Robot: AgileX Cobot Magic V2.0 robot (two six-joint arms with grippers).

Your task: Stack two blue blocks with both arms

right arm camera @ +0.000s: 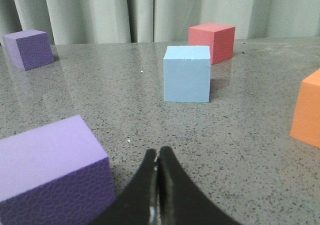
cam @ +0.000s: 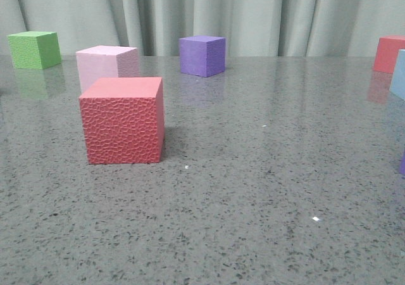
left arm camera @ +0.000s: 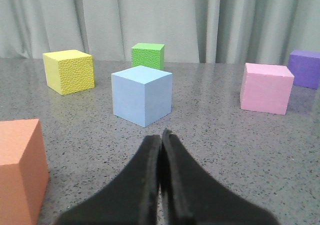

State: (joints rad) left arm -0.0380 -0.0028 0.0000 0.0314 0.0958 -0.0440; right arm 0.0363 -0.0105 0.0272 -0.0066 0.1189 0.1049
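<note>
One pale blue block (left arm camera: 142,95) stands on the grey table straight ahead of my left gripper (left arm camera: 161,135), which is shut and empty a short way before it. The other pale blue block (right arm camera: 187,73) stands ahead of my right gripper (right arm camera: 158,152), which is also shut and empty, farther from its block. In the front view only a sliver of a blue block (cam: 398,74) shows at the right edge. Neither gripper shows in the front view.
The front view shows a textured red cube (cam: 123,120), a pale pink cube (cam: 107,66), a green cube (cam: 35,49), a purple cube (cam: 202,55) and a red cube (cam: 389,53). A yellow cube (left arm camera: 69,71) and an orange cube (left arm camera: 19,167) lie near the left gripper; a big purple cube (right arm camera: 52,172) and an orange cube (right arm camera: 307,108) flank the right gripper.
</note>
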